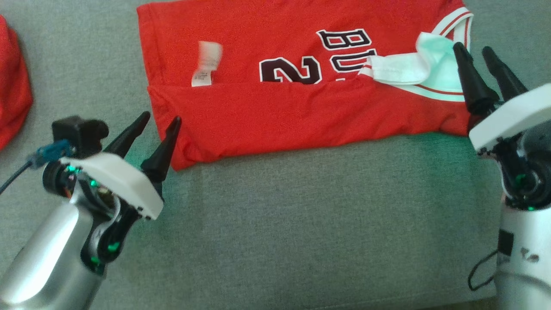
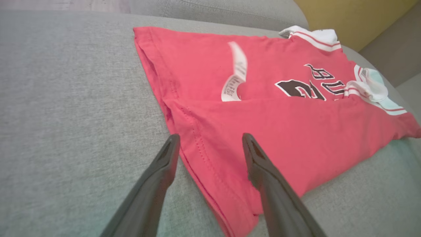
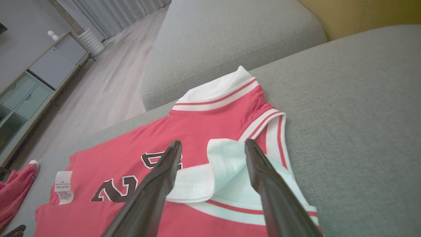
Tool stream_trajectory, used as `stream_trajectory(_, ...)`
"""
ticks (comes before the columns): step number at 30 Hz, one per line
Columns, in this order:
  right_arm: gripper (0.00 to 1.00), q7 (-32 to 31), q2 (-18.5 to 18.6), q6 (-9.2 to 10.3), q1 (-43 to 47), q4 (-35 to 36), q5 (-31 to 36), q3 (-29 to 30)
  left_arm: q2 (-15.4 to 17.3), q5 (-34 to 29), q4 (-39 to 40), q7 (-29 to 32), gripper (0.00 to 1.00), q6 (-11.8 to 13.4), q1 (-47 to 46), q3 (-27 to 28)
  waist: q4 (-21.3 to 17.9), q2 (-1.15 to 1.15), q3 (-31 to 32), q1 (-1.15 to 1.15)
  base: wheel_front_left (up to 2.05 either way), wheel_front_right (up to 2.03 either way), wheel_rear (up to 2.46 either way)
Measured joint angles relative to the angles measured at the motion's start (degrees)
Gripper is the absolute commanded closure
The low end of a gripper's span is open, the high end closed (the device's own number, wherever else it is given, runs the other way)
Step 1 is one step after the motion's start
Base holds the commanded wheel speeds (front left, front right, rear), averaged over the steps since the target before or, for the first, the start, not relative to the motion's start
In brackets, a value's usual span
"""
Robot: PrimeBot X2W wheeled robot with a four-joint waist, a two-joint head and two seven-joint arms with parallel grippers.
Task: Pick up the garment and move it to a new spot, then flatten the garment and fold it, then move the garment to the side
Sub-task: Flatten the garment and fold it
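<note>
Quick status: the red jersey [image 1: 301, 107] is lying flat-ish on the grey sofa [image 1: 301, 215], far-centre in the head view, number + lettering facing up w/ the care label [image 1: 206, 64] showing. The near part is rucked up over the body in a loose overlap, so part of the number is hidden. Looks like fold #1 isn't in yet, imo.

Left gripper [image 1: 161, 117] is wide open and holding nothing, tips right at the jersey's near-left corner. In its wrist cam one finger sits over the cloth and the other over bare sofa; can't tell if either actually touches. Right gripper [image 1: 473, 47] is also open and empty at the jersey's right end, fingers either side of the white trim [image 1: 400, 71] that's flipped over by the armhole.

So pick-up/move looks done afaict, flatten is still under way, and the fold hasn't begun. What's left: the rest of the flattening, then the folding (it's a long strip left to right, nothing folded in yet), maybe tidy that flipped trim, then shift the whole thing to the side. There's another red cloth [image 1: 13, 86] at the left edge of the head view, well apart from the jersey. Could be the side pile, but that's a guess.
</note>
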State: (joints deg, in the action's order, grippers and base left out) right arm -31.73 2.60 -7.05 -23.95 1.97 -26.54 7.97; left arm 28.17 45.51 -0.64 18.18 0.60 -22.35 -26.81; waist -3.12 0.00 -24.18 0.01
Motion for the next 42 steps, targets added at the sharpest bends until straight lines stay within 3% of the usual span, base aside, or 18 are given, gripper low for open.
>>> stream_trajectory(6, 0.00, 2.76, 1.85, 0.00, 6.56, 2.61, 4.58, -1.42, 0.08, 2.85, 4.03, -2.21, 0.00, 1.70, 6.61, 2.00, -0.52, 0.00, 1.31, -0.01, 0.00, 0.00, 0.00)
stream_trajectory(13, 0.00, 2.43, 4.63, 0.00, 11.08, -0.76, 12.40, 0.29, -0.37, 3.42, 4.43, -2.20, 0.00, 2.77, 10.18, 1.60, -0.51, 0.00, 0.20, -0.01, 0.00, 0.00, 0.00)
stream_trajectory(25, 0.00, -0.04, 4.68, 0.00, 6.87, -7.55, 12.91, -2.37, -3.12, 3.85, -0.58, -1.72, 0.00, -0.19, 4.79, -1.20, 0.01, 0.00, -0.86, -0.01, 0.00, 0.00, 0.00)
stream_trajectory(26, 0.00, -0.04, 4.68, 0.00, 6.83, -7.68, 12.78, -2.42, -3.18, 3.86, -0.79, -1.53, 0.08, -0.33, 4.68, -1.27, -0.07, 0.00, -0.82, -0.01, 0.00, 0.00, 0.00)
stream_trajectory(27, 0.00, -0.08, 4.70, 0.00, 6.73, -7.97, 12.39, -2.59, -3.18, 3.86, -1.00, -1.32, 0.42, -0.71, 4.59, -1.43, -0.17, 0.00, -0.76, 0.00, 0.00, 0.00, 0.00)
stream_trajectory(28, 0.00, -0.43, 4.80, 0.00, 6.58, -8.29, 11.88, -3.04, -3.16, 3.86, -1.18, -1.07, 1.00, -1.19, 4.48, -1.64, -0.26, 0.00, -0.70, -0.01, 0.00, 0.00, 0.00)
stream_trajectory(29, 0.27, -0.56, 4.98, 0.00, 6.37, -8.62, 11.41, -3.56, -3.12, 3.87, -1.43, -0.60, 1.00, -1.42, 4.35, -1.97, -0.36, 0.00, -0.65, -0.01, 0.00, 0.00, 0.00)
stream_trajectory(30, 0.98, -0.55, 5.16, 0.00, 6.03, -9.16, 10.88, -3.77, -3.09, 4.00, -1.96, -0.49, 1.00, -2.04, 4.21, -2.44, -0.44, 0.00, -0.55, -0.01, 0.00, 0.00, 0.00)
stream_trajectory(37, 1.00, -1.05, 8.23, -0.01, 5.39, -11.04, 5.10, -3.72, -1.20, 8.20, -2.52, 3.43, 1.00, -4.89, 4.21, -2.98, -0.04, 0.00, 2.00, 0.00, 0.00, 0.00, 0.00)
stream_trajectory(42, 1.00, -8.21, 15.28, -0.01, 8.86, -5.42, -2.48, -4.86, 3.58, 11.99, 4.49, 6.22, 1.00, -6.17, 8.81, -2.88, 0.19, 0.00, 4.37, -0.01, 0.00, 0.00, 0.00)
